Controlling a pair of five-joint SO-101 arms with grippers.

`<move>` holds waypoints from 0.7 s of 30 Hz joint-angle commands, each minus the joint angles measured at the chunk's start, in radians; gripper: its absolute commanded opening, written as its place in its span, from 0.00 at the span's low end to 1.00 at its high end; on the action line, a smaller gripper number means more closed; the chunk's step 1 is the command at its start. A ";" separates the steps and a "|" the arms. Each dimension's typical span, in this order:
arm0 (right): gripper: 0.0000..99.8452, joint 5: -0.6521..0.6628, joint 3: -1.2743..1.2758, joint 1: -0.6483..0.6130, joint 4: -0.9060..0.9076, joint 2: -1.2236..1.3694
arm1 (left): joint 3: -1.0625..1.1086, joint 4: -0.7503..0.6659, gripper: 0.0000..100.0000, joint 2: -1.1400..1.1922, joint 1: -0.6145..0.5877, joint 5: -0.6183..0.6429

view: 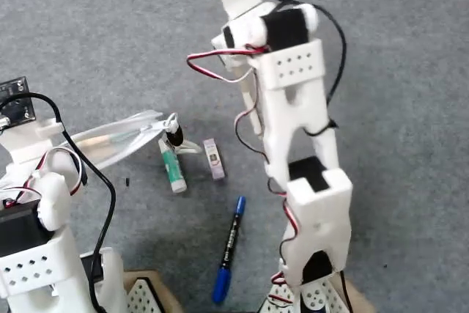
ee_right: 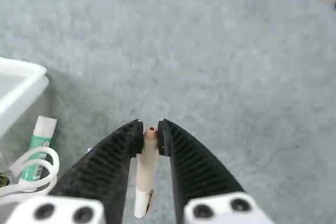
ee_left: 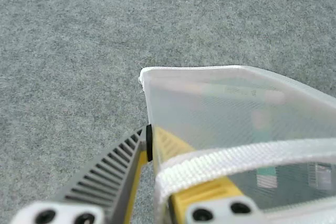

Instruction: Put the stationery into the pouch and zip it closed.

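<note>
Pouch (view: 121, 138) of see-through mesh lies toward the left edge of the grey table (view: 403, 71), its mouth turned toward the middle. The left gripper (ee_left: 149, 142) is clamped on the pouch's edge near one corner, with a grey finger (ee_left: 113, 166) on one side and a yellow one on the other. The white zip tape runs across just by them (a few pale and green shapes show through the mesh, too blurred to name). Just beside the pouch's mouth lies a green-and-white glue stick (view: 173, 166), and near that, not touching it, a small lilac bar (view: 213, 157). A blue marker (view: 229, 248) lies closer to the table's front edge, between the two arm bases and well apart from the pouch. The right gripper (ee_right: 150, 132) hangs over bare table with its black jaws nearly together, pinching a beige pen (ee_right: 143, 182) that runs back between them. From the right wrist, the glue stick and a white cord loop (ee_right: 29, 174) show off to one side.
</note>
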 commanded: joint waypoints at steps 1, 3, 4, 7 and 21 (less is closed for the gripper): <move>0.01 0.005 -0.045 -0.023 0.006 -0.122 | -0.005 0.002 0.03 -0.005 0.012 0.006; 0.01 0.005 -0.044 -0.055 0.006 -0.176 | -0.005 0.002 0.03 -0.005 0.012 0.006; 0.01 0.005 -0.044 -0.077 0.008 -0.203 | -0.005 0.000 0.03 -0.005 0.012 0.006; 0.01 0.003 -0.044 -0.152 0.008 -0.289 | -0.005 0.000 0.03 -0.005 0.012 0.006; 0.01 0.103 -0.051 -0.583 -0.184 -0.496 | -0.005 0.006 0.03 -0.005 0.016 0.006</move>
